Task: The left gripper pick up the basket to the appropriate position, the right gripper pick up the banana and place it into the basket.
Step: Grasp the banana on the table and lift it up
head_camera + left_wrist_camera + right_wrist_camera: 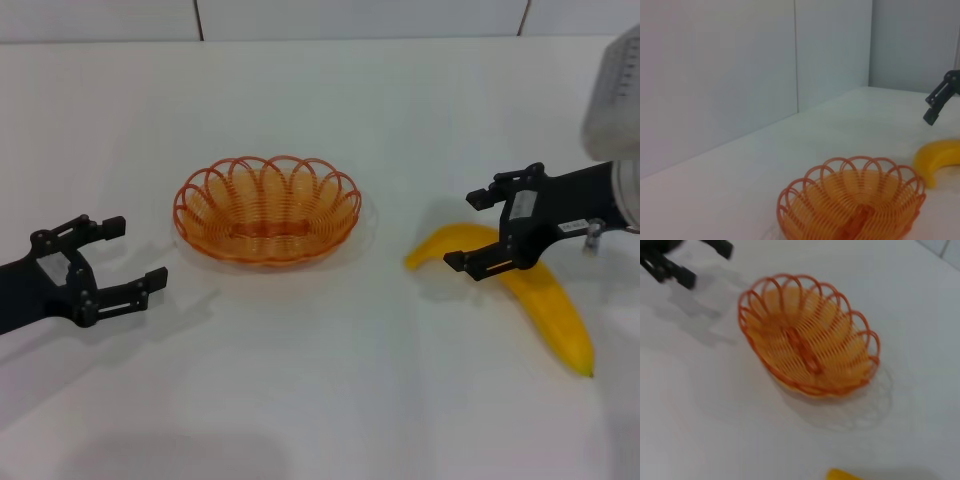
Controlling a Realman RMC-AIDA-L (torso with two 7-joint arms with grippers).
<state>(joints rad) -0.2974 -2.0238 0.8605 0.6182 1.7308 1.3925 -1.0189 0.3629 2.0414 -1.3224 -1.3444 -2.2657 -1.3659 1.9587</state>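
Both spread wide, grasping nothing: left gripper (pixel 113 253) beside orange wire basket (pixel 267 209), right gripper (pixel 472 228) over banana (pixel 527 293) on white table (pixel 320 400).

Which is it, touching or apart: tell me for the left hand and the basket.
Apart. The head view shows bare white table between the open left hand and the basket rim.

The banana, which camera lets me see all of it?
The head view. There the whole banana lies on the table, from its blunt end to its dark tip, with the right hand open just above it. The left wrist view shows only one end, and the right wrist view just a yellow sliver at the edge.
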